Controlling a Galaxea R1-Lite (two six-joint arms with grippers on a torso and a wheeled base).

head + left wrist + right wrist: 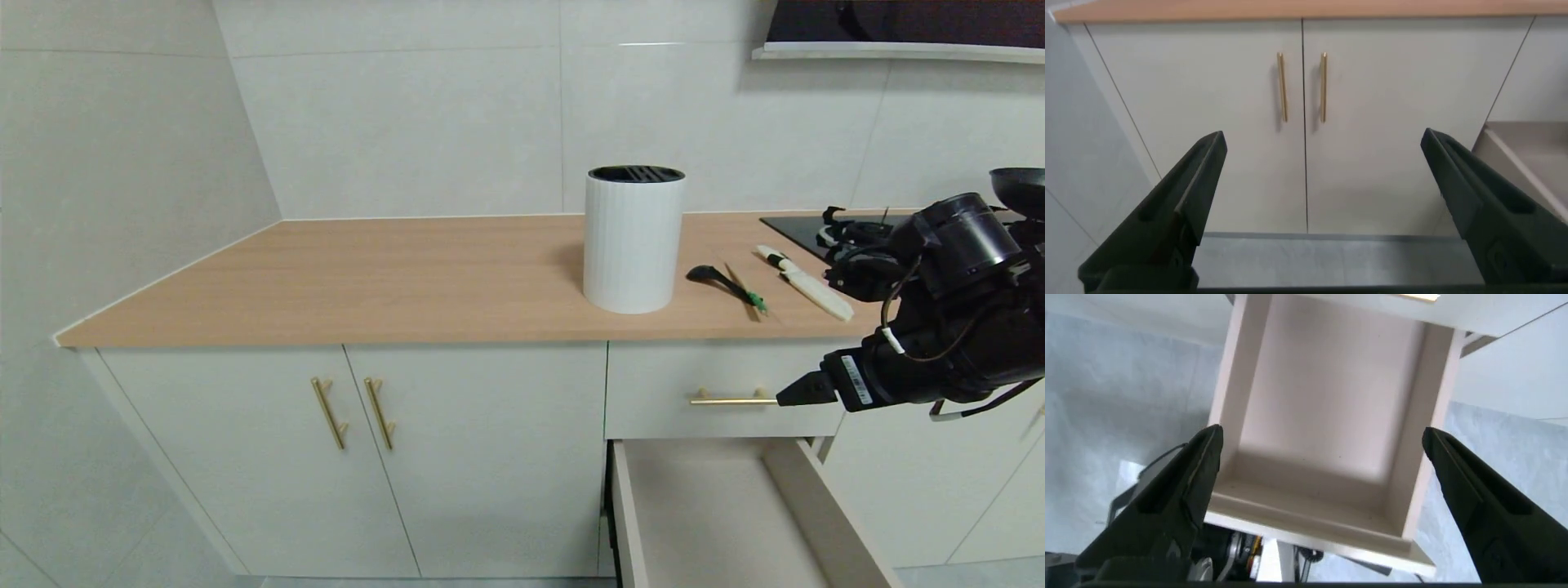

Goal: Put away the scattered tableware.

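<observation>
Kitchen, wood countertop, hob, cabinets

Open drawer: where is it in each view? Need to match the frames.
Head view: drawer low and right of centre, pulled out below the shut drawer.
Left wrist view: a corner of it at the picture's edge, beside the cabinet doors.
Right wrist view: mid-picture, seen from above.
Shared landmark: the paired door handles, in the head and left wrist views.

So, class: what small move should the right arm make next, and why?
Probably raise the right gripper to the black spoon on the counter, the nearest piece: that gripper hangs open and empty over the open drawer.
</observation>
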